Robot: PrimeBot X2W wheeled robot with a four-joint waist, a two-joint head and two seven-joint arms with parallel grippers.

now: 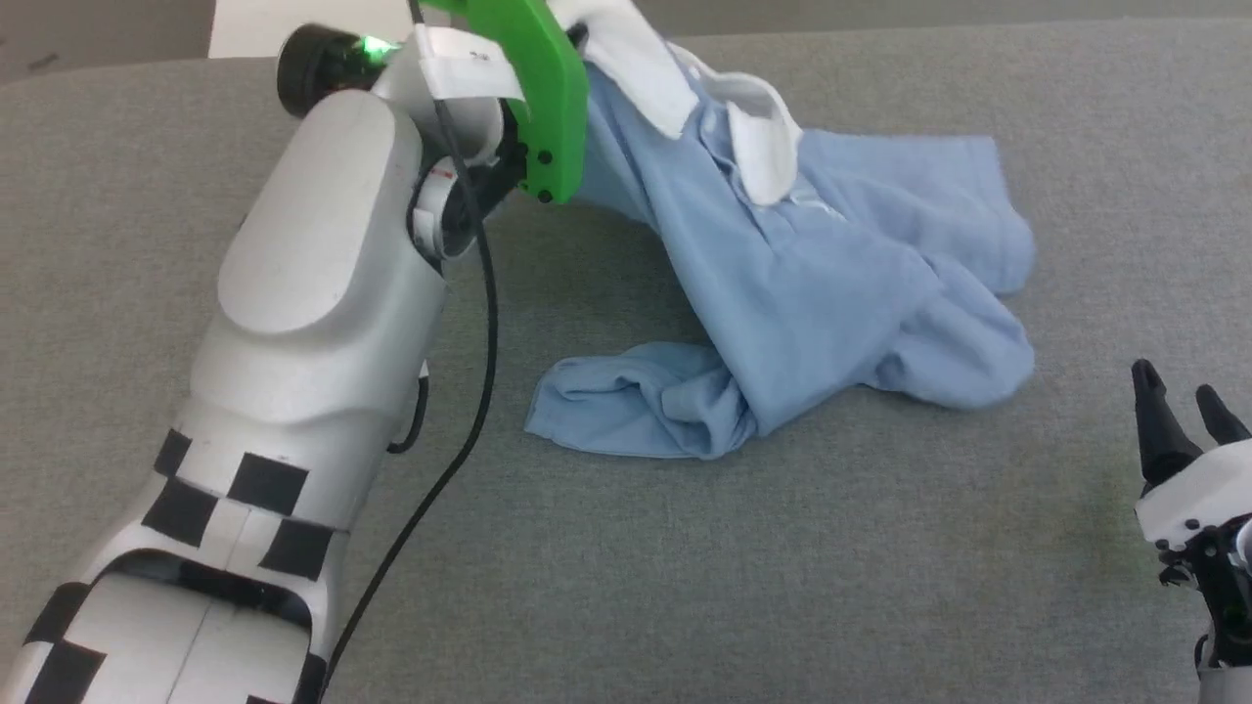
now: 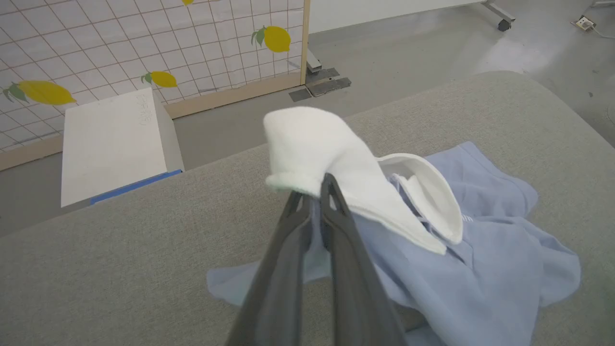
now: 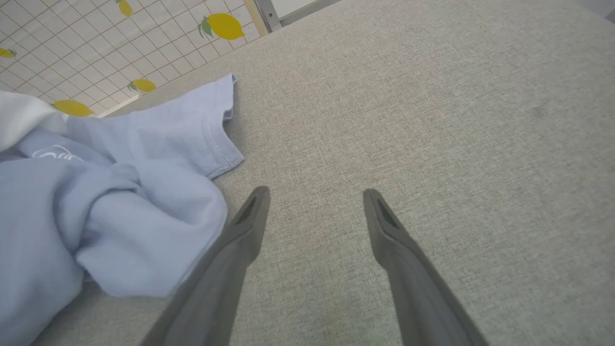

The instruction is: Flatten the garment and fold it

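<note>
Polo shirt (image 1: 831,293), light blue, lies crumpled on your grey fabric-covered table (image 1: 782,548), with its collar end lifted clear of the surface. Your left gripper (image 2: 312,190) has its fingers pinched together on the white collar (image 2: 312,144), holding that part up while the body and sleeves trail on the table. Your right gripper (image 3: 315,192) is low over the table near the shirt's bunched edge, fingers spread wide and gripping nothing.
</note>
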